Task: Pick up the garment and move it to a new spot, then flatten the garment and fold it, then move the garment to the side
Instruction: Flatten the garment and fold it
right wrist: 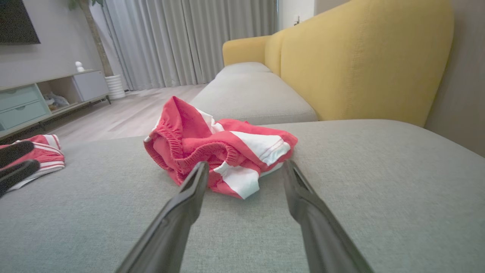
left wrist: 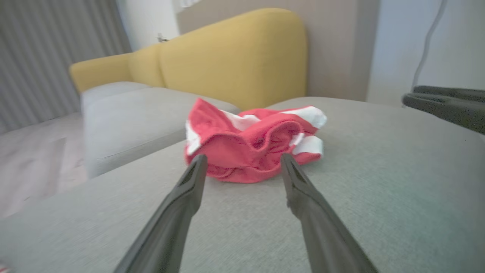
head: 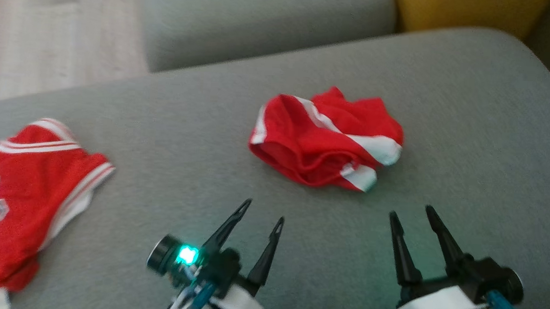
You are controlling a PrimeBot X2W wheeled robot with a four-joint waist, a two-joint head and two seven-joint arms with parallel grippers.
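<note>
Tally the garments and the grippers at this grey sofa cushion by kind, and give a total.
Red-and-white garments: 2 (crumpled garment in the middle, flatter garment at the left)
Grippers: 2 (left gripper, right gripper, both open, holding nothing)
Total: 4

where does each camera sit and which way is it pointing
head view: on the head, looking down on the grey cushion; left tool and right tool show, open.
left wrist view: left wrist, low, facing the yellow backrest; own fingers show.
right wrist view: right wrist, low, facing the curtains; own fingers show.
shared: all three see the crumpled red garment.
</note>
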